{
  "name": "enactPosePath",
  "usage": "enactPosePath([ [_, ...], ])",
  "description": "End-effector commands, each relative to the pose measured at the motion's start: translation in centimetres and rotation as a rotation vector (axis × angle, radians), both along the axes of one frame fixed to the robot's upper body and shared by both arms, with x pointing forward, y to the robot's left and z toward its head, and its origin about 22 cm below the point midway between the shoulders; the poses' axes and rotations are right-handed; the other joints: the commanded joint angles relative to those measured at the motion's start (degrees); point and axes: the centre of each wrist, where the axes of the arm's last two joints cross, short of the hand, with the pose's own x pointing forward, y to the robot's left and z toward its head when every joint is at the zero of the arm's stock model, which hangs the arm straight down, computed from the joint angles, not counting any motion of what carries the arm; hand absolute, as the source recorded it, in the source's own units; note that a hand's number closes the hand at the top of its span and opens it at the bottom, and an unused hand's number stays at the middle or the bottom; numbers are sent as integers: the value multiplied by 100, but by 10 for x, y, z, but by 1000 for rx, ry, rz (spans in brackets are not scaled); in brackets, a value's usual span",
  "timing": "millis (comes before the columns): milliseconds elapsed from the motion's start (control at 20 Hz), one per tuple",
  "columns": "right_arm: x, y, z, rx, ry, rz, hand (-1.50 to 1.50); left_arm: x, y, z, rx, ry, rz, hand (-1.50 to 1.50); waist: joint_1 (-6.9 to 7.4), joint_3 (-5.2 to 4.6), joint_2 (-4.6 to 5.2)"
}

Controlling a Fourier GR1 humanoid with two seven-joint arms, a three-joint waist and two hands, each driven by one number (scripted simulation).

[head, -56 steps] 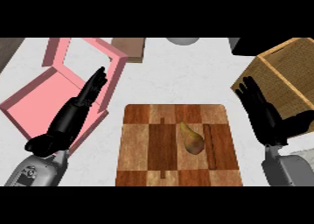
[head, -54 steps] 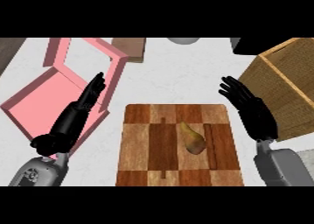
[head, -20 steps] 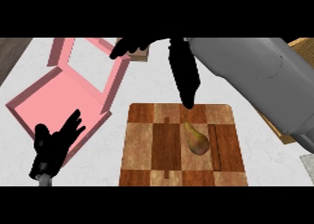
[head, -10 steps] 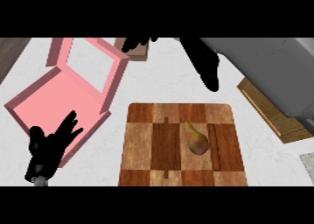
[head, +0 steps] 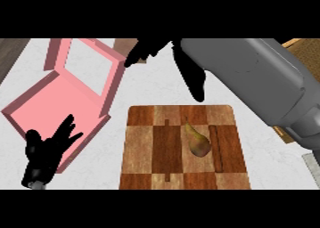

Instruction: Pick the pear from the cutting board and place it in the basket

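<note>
**While the Pear Lies on the Board, the Right Robot Hand Hangs Above Its Far Edge**

While the pear point(head: 197, 141) lies on the cutting board point(head: 149, 147), nothing is touching it. It rests on its side just right of the board's middle, with the narrow stem end pointing toward the far edge and the rounder end toward the near edge. A dark groove runs along the board just to the right of the fruit. The board itself is a checkered brown wooden slab lying flat on the pale counter point(head: 149, 89).

The right robot hand point(head: 188, 73) shows near the top of the view, above the counter just beyond the board's far edge. Its dark fingers are spread and relaxed, some reaching down toward the board and others splayed to the left; they hold nothing. Its large grey forearm point(head: 267, 84) fills the upper right of the view and hides most of what is behind it.

The left robot hand point(head: 49, 149) shows at the lower left, fingers straight and fanned apart, pointing up and to the right, overlapping the near edge of a pink box point(head: 50, 102). That box lies open on the counter to the left of the board, its lid point(head: 90, 67) tilted back.

Only a corner of the woven basket point(head: 313, 46) peeks out at the upper right edge, behind the forearm, well apart from the pear.
</note>
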Motion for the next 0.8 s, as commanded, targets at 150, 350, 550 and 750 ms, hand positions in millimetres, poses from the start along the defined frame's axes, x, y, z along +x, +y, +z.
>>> enactPosePath([
  [150,-10,3,-56,32,71,69,-150,-10,-1,-22,-9,133,21,0,-168,-63,-11],
  [350,-17,15,-81,-33,51,77,-150,-25,6,-38,-1,136,32,0,-137,-69,-2],
  [550,-20,3,-107,-65,36,91,-150,-21,-4,-34,1,120,39,0,-119,-64,9],
  [750,-17,-13,-110,-73,54,99,-150,-15,-5,-31,4,114,30,0,-169,-64,-16],
])
